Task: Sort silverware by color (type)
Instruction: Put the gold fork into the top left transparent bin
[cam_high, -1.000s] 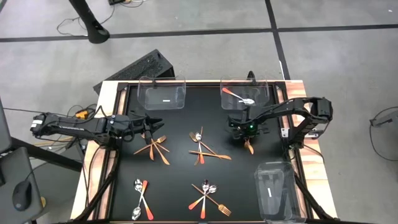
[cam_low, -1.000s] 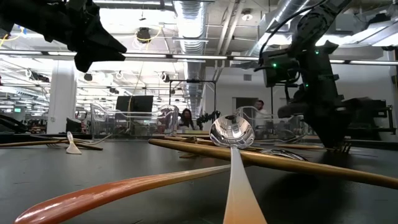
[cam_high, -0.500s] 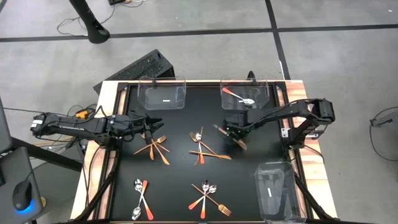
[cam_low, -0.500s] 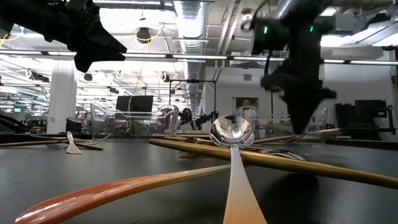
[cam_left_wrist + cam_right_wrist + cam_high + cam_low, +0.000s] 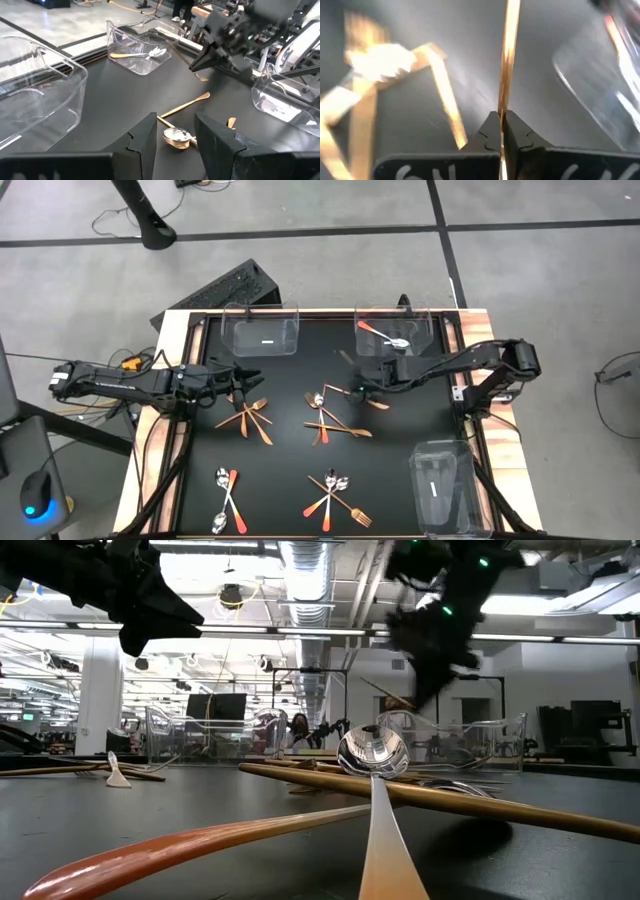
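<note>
The right gripper [image 5: 352, 388] is clamped on a slim gold utensil [image 5: 508, 55], carried above the mat just beside the middle cluster [image 5: 328, 420]. The spoon bin [image 5: 396, 335] lies just behind; open mat between. Farther off, the left gripper [image 5: 252, 384] hangs spread near the fork pile [image 5: 250, 415].

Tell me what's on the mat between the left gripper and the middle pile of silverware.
In the high view, only bare mat lies between the left gripper and the middle pile.
</note>
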